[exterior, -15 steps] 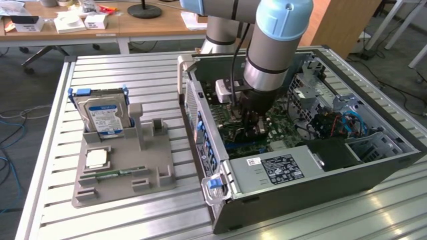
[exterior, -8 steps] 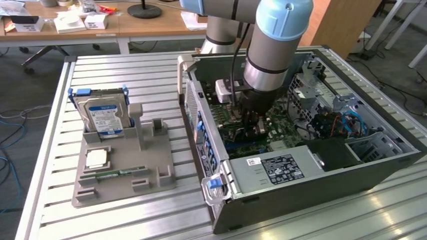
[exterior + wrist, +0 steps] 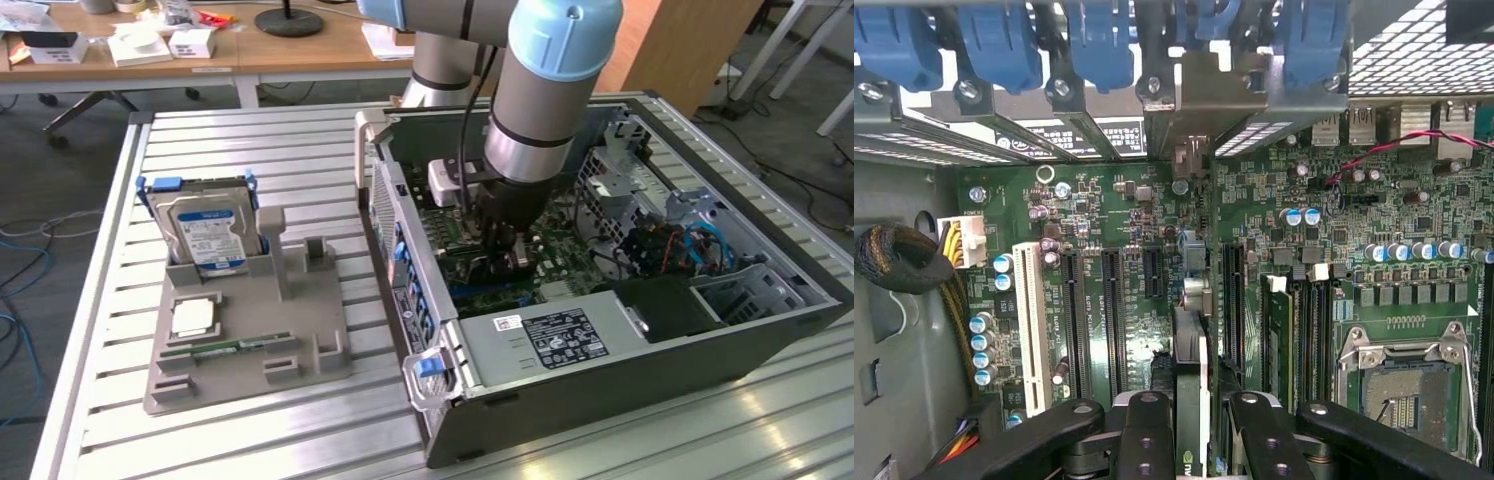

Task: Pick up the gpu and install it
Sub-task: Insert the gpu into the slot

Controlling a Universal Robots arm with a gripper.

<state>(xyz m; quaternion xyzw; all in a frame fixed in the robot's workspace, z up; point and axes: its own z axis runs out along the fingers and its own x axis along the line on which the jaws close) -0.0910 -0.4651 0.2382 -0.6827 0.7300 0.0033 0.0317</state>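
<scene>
The gpu (image 3: 1192, 400) stands on edge between the fingers (image 3: 1146, 440) of the gripper (image 3: 1194, 425), pinched across its thin faces, its metal bracket end reaching toward the rear slot openings of the case (image 3: 747, 350). It hangs over the motherboard (image 3: 1114, 250), just above the black expansion slots (image 3: 1112, 320), apparently lined up with one but not seated as far as I can tell. The jaws are closed on the card. It looks light and stiff yet fragile: best held by the flat faces near the top edge, clear of the contact edge. Outside the case, the hard drive (image 3: 207, 235) sits upright in the grey holder (image 3: 247, 340)
</scene>
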